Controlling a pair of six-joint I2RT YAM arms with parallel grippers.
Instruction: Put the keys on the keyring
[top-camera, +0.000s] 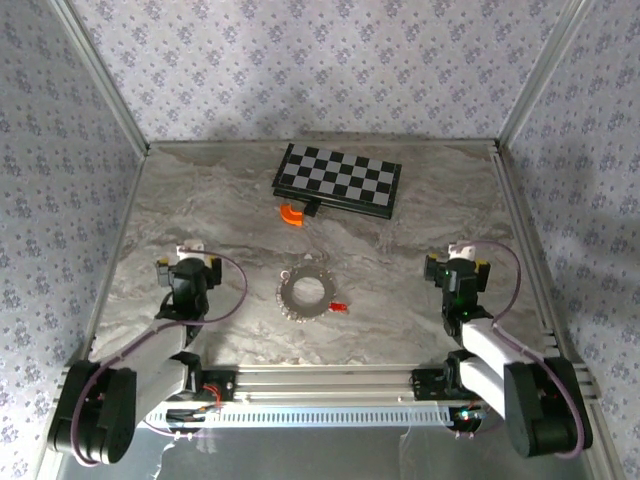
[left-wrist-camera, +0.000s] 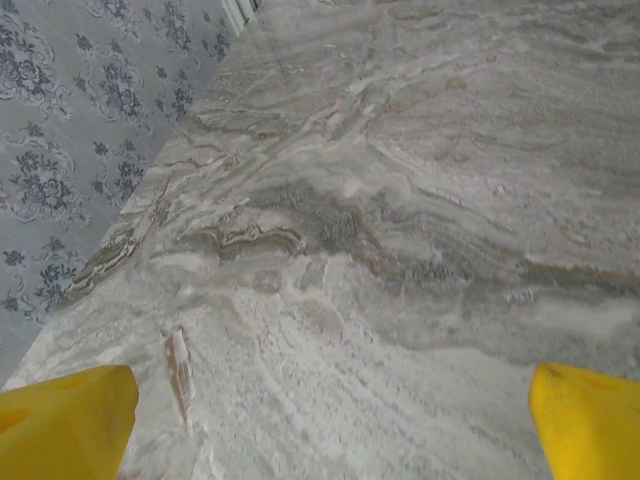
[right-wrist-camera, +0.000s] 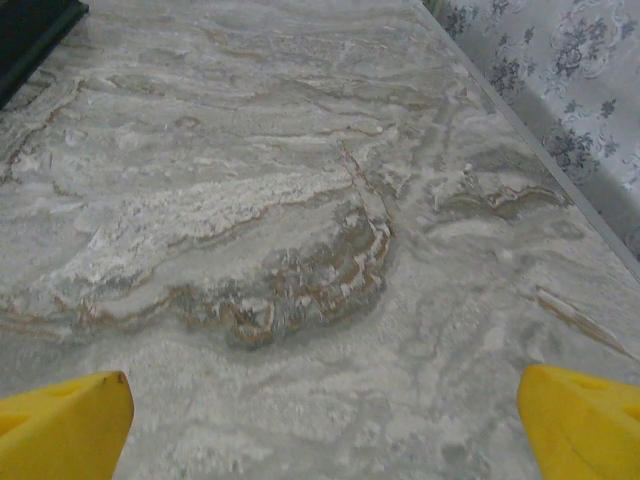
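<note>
A wreath of small silver keys (top-camera: 297, 303) lies fanned on the marble table (top-camera: 400, 320), midway between the arms, round the thin keyring (top-camera: 306, 291) at its centre. A tiny red-headed key (top-camera: 338, 306) lies just right of the wreath, touching or nearly touching its edge. My left gripper (top-camera: 187, 254) rests left of the wreath, open and empty; in the left wrist view its yellow fingertips (left-wrist-camera: 65, 420) stand far apart over bare marble. My right gripper (top-camera: 459, 255) sits to the right, open as well, with its yellow fingertips (right-wrist-camera: 60, 425) wide apart over bare table.
A black-and-white chessboard (top-camera: 338, 179) lies at the back centre, its dark corner (right-wrist-camera: 30, 35) in the right wrist view. An orange curved piece (top-camera: 291, 214) rests just in front of it. Patterned walls (top-camera: 60, 200) close in the table on three sides.
</note>
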